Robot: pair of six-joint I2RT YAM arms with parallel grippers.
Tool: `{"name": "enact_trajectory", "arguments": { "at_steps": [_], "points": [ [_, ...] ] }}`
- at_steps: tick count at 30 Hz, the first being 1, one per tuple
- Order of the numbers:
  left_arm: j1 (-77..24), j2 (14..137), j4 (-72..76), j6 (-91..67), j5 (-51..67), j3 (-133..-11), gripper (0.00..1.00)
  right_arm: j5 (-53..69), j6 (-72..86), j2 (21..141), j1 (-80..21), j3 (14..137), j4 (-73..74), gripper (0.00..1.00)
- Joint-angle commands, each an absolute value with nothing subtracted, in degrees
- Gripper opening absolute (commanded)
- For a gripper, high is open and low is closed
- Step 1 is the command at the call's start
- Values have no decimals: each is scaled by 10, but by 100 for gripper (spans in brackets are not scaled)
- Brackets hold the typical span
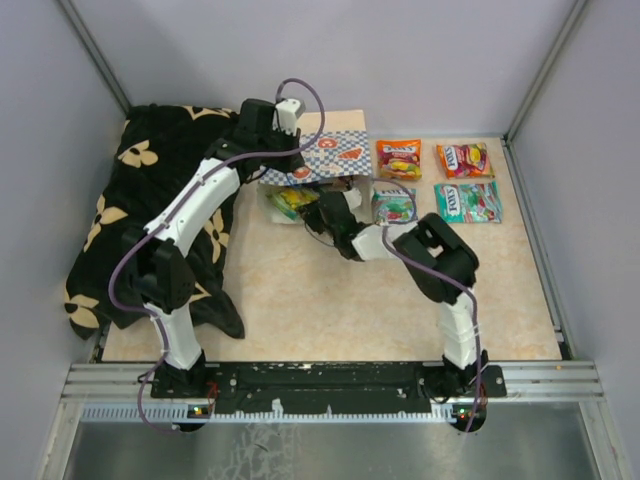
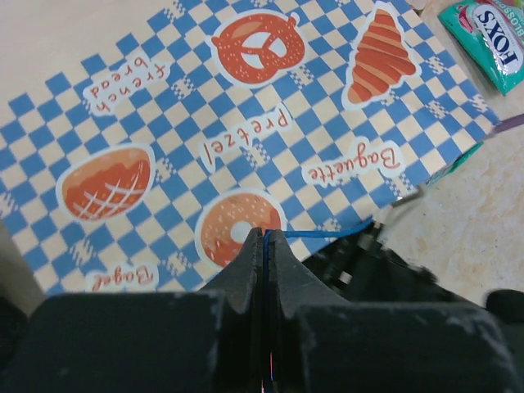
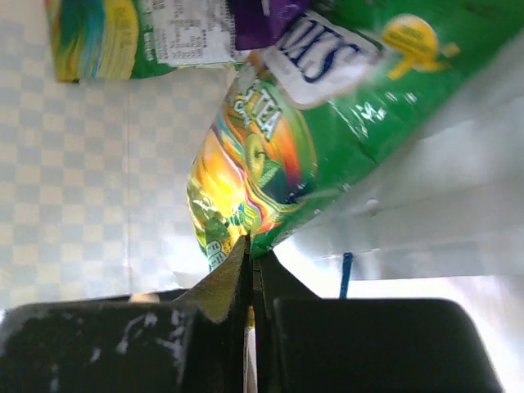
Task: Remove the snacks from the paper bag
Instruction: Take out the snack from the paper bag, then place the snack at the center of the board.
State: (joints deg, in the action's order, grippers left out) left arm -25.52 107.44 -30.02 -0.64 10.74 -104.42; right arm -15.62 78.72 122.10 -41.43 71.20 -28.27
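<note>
The paper bag [image 1: 335,153] lies on its side at the back of the table; its checkered face fills the left wrist view [image 2: 246,123]. My left gripper [image 1: 292,163] is shut on the bag's thin blue cord handle [image 2: 344,232], pinched between the jaws [image 2: 264,236]. My right gripper [image 1: 326,208] is at the bag's mouth and is shut on the edge of a green snack packet [image 3: 262,164], which also shows in the top view [image 1: 290,201]. A second green packet [image 3: 123,37] and a purple one [image 3: 262,16] lie behind it. Several snacks lie out on the table: orange [image 1: 398,158], red [image 1: 464,158], teal [image 1: 468,201].
A black flower-patterned cloth [image 1: 150,200] covers the table's left side. Another packet [image 1: 393,205] lies just right of my right gripper. A teal packet corner [image 2: 491,41] shows past the bag. Grey walls enclose the table on three sides.
</note>
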Motion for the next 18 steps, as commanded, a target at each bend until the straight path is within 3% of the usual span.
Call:
{"name": "enact_trajectory", "arguments": {
  "at_steps": [1, 9, 18],
  "points": [
    [-240, 1071, -297, -11, 109, -1048, 0, 23, 672, 1073, -426, 625, -302, 0],
    [-232, 1081, -290, -12, 104, -1039, 0, 137, 456, 863, -455, 465, -227, 0],
    [-232, 1057, -265, -20, 86, -982, 0, 80, 377, 725, -456, 350, -134, 0]
  ]
}}
